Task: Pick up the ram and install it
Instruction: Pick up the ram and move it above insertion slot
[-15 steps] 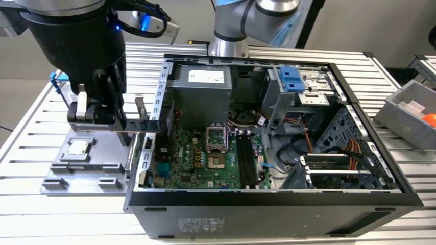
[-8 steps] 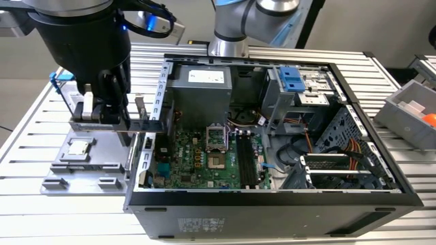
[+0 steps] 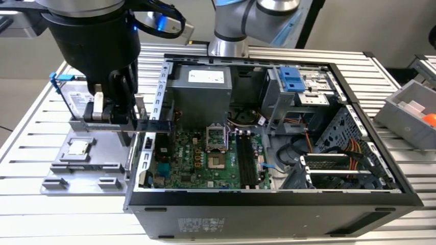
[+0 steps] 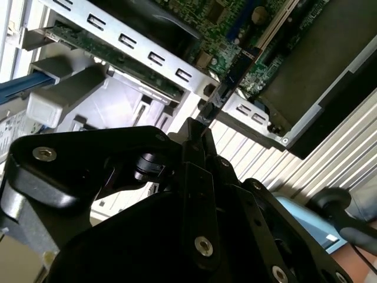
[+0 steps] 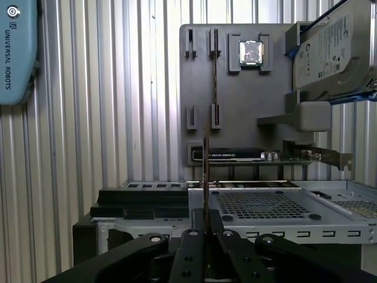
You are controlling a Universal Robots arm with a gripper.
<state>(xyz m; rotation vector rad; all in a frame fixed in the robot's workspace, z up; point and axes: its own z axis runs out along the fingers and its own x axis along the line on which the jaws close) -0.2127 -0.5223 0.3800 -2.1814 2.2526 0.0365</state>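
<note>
My gripper (image 5: 205, 223) is clenched on the ram (image 5: 205, 171), with 1 finger on each flat face. The board therefore stands on edge, and I judge this leaves its contact edge free for insertion. In the exterior view the ram projects sideways from the fingers, above the boundary between the grey parts tray (image 3: 78, 167) and the open computer case (image 3: 272, 214). The black memory slots (image 3: 246, 162) lie well apart, toward the exterior view's right.

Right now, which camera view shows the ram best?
The second wrist view: the ram shows part of its face, reaching out from the gripper that holds it. The first wrist view shows its thin edge; the exterior view, a dark strip.
</note>
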